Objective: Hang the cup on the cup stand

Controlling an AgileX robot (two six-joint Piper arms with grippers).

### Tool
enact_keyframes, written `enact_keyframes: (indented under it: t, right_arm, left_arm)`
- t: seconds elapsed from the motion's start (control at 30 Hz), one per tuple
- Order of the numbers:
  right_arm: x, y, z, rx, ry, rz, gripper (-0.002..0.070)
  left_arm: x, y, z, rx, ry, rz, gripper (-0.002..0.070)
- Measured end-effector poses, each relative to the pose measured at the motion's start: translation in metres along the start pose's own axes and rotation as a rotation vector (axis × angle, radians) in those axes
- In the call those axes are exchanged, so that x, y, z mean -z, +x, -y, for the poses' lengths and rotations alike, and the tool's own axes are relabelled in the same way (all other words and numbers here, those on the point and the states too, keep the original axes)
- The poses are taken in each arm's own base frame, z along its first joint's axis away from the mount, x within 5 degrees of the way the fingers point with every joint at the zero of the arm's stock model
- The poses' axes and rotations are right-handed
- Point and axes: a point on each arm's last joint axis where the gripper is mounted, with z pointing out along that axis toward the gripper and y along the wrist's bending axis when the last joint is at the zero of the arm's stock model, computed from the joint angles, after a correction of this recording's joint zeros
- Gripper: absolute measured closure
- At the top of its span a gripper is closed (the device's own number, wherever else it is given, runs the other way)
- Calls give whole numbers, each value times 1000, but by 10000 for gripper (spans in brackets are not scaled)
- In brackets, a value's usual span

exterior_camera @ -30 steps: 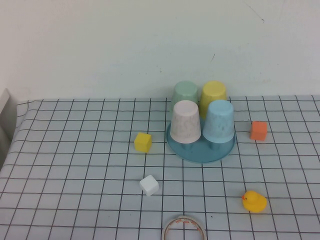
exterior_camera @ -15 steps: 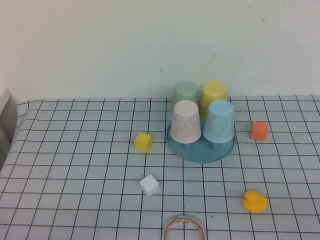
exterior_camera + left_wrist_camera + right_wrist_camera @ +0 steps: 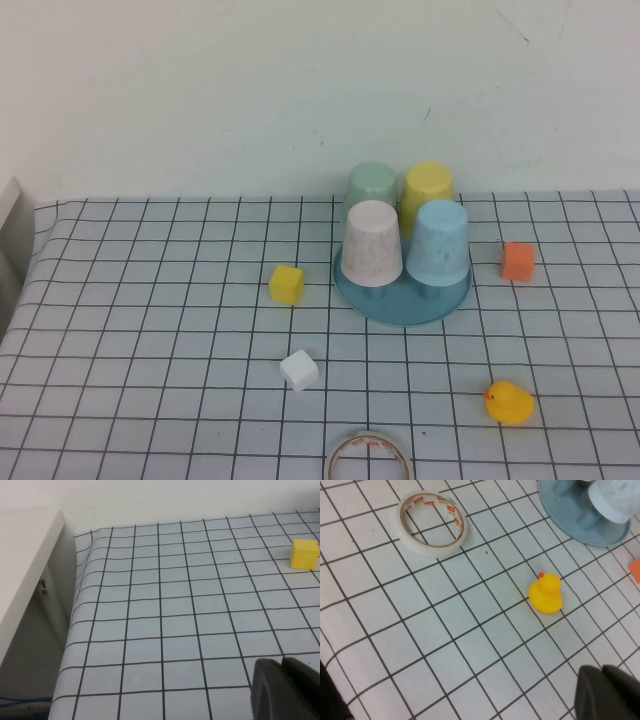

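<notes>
The light blue cup (image 3: pixel 439 243) sits upside down on a peg of the teal-blue cup stand (image 3: pixel 400 299), at its front right. A speckled white-pink cup (image 3: pixel 371 243), a mint green cup (image 3: pixel 369 187) and a yellow cup (image 3: pixel 427 192) also sit upside down on the stand. The stand's base (image 3: pixel 570 515) and the light blue cup show in the right wrist view. Neither arm shows in the high view. My left gripper (image 3: pixel 282 666) is shut and empty over the table's left part. My right gripper (image 3: pixel 602 672) is shut and empty over the table's front right.
A yellow cube (image 3: pixel 286 284), a white cube (image 3: pixel 298 369), an orange cube (image 3: pixel 517 261), a yellow rubber duck (image 3: pixel 509 403) and a tape roll (image 3: pixel 368 455) lie on the grid cloth. A white box (image 3: pixel 22 570) stands off the table's left edge.
</notes>
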Motion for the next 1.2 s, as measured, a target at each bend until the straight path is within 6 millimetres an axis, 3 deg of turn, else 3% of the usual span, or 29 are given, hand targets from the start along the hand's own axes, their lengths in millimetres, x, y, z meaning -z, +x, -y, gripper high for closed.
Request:
enact_keyframes:
  t: [0.57,0.73,0.93,1.03,1.2]
  right_arm:
    - [2,0,0,-1,6,12,678]
    - [23,6,-1,-20,77,135,678]
    - [53,22,-3,-156,349,248,678]
    - [46,31,-6,-225,463,240,678]
    - [17,44,-7,-379,534,267,678]
  left_arm:
    - [0,0,0,0,0,0,675]
    - [0,0,0,0,0,0,675]
    - [0,0,0,-2,-1,0,675]
    - [0,0,0,-2,-1,0,675]
    - [0,0,0,-4,-2,0,675]
